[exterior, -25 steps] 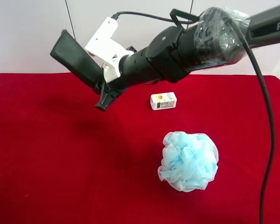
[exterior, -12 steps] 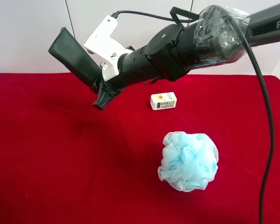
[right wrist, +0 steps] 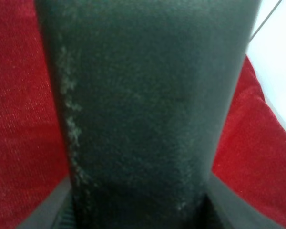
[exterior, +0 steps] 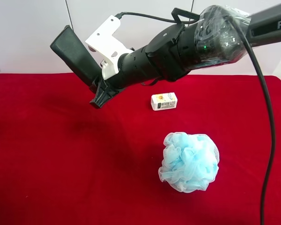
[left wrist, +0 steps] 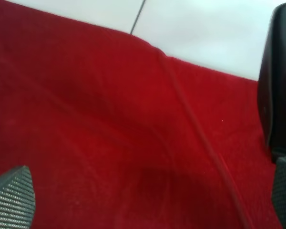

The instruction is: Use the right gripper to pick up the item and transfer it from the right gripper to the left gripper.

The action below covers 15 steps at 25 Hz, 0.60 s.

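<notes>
Item: the dark green-black case (exterior: 77, 56) is hanging in the air above the far left part of the tabletop (exterior: 61, 164), tilting up and away from the gripper, touching nothing else. In the right wrist view the case (right wrist: 143, 109) is filling the middle of the picture.
Item's contents: the case is staying folded shut; nothing inside is showing.
Right gripper: the right gripper (exterior: 97, 86), with its white bracket, is clenching its jaws on the lower end of the case.
Left gripper: the left gripper (left wrist: 148, 195) is holding its jaws wide apart and empty, high over bare red cloth.
White box: the small printed box (exterior: 164, 101) is lying closed on the cloth, under the right arm; its contents are not showing.
Bath puff: the light-blue puff (exterior: 189, 161) is sitting on the cloth nearer the camera, apart from the box.
</notes>
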### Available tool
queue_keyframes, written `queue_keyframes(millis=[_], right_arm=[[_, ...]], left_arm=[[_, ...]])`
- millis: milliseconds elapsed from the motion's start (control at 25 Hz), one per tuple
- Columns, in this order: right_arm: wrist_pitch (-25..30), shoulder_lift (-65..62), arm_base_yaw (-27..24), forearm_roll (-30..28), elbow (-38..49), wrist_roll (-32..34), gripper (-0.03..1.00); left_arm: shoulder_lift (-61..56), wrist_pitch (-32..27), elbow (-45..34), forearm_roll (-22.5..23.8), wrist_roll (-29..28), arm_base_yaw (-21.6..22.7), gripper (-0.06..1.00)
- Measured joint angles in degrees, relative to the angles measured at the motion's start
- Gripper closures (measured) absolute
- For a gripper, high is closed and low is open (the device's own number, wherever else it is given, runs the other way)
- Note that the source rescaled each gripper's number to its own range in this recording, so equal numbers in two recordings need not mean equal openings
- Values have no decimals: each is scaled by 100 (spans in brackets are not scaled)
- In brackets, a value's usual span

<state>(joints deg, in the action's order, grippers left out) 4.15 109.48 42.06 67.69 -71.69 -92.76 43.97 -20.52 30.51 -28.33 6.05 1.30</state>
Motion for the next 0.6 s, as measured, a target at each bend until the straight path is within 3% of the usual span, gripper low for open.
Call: queue_keyframes(millis=[160,360,440,600], right_arm=[[0,0,0,0,0,0,96],[0,0,0,109,0,0,96],[0,0,0,152,0,0,96],[0,0,0,223,0,0,96]], left_arm=[[830,426,40,-1422,1383,-234,-6],[1533,908,379,-2945,2968,-1238,-6],[1777,1112,494,-3283,3275,-1653,-6],[2198,1490,809,-3438,3414,-2259,-6]])
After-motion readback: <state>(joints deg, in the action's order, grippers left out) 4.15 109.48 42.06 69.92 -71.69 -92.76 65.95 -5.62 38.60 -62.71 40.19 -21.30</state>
